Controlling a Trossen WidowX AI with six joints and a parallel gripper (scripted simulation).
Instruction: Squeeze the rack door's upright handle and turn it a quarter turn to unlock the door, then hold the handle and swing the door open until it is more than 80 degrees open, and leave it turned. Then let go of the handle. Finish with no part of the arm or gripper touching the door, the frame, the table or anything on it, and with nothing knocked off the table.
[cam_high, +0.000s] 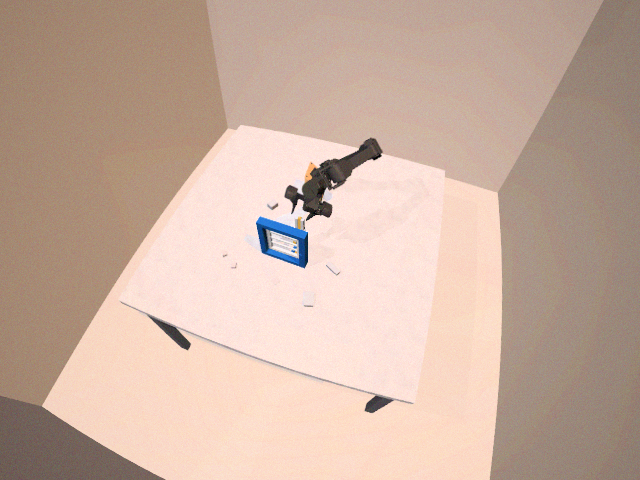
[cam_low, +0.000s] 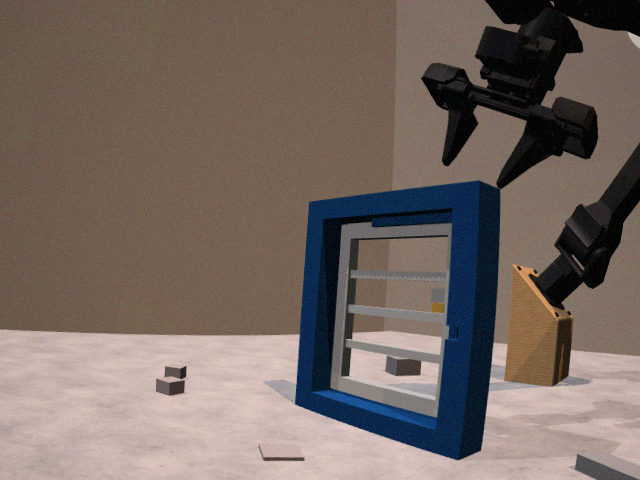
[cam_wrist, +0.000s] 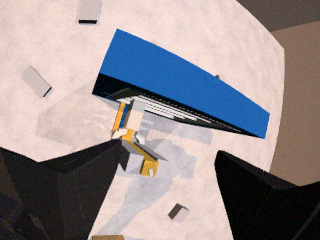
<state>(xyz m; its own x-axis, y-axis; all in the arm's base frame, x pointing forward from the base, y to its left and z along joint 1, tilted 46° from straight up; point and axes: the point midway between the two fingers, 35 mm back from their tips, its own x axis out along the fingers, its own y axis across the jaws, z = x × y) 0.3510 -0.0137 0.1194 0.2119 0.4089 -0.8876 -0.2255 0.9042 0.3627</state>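
On the pale table (cam_high: 361, 310), seen from the top view, the blue frame (cam_high: 281, 225) (cam_low: 473, 310) (cam_wrist: 185, 75) stands upright with the white rack door (cam_high: 283, 238) (cam_low: 392, 229) inside it. Near the frame's top edge, on the side toward the arm's base, the gripper (cam_high: 301, 215) (cam_low: 471, 175) (cam_wrist: 170, 152) points down, its 2 fingers apart and nothing between them. A grey and yellow handle (cam_high: 299, 223) (cam_wrist: 142, 152) sticks out from the door on the arm's side. Small pale blocks (cam_high: 308, 298) (cam_low: 170, 385) (cam_wrist: 36, 81) lie around the frame.

From the exterior view, the 2 fingertips hang above and behind the frame's top; whether 1 of them touches its corner I cannot tell. 3 crossbars (cam_low: 398, 311) span the door, which sits within the frame's opening. Behind the frame stands the arm's orange-brown base (cam_low: 529, 335).

Through the wrist view, the released fingers flank the scene, with the handle nearer the left-hand finger in the picture. The frame's blue top slants across beyond both fingertips.
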